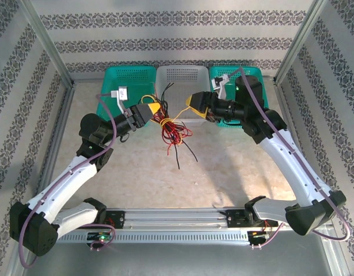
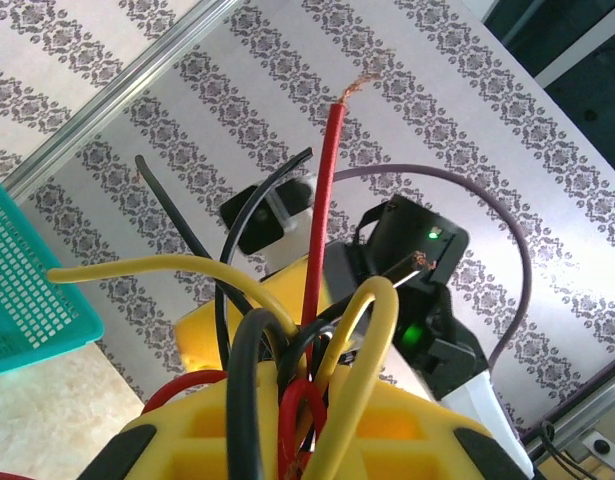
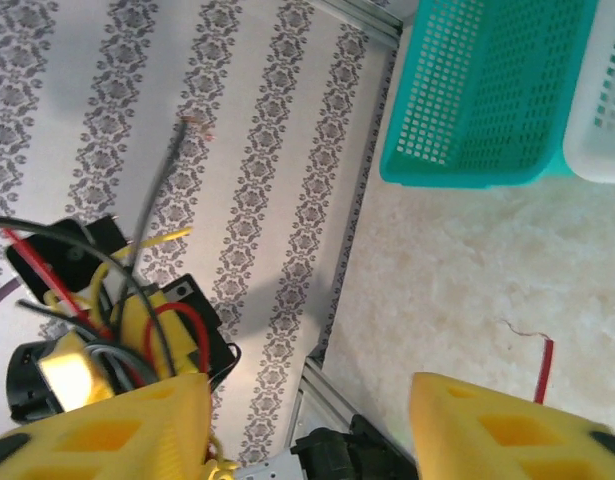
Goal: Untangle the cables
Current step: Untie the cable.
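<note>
The left arm (image 1: 67,178) and right arm (image 1: 295,167) look alike: smooth white shell links dotted with small dark screw holes, joined by chunky black joints with rounded black elbows. A thin purple cable (image 1: 110,123) loops loose outside each arm. The left hand (image 1: 155,109) and right hand (image 1: 192,103) have bright yellow fingers moulded with rectangular recesses, on black wrist housings. A green lamp (image 1: 237,89) glows on the right wrist, and another shines by the left base.

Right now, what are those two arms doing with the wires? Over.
Left gripper shut on cables, bundle knotted. Right gripper open, close beside. Baskets stand behind.
</note>
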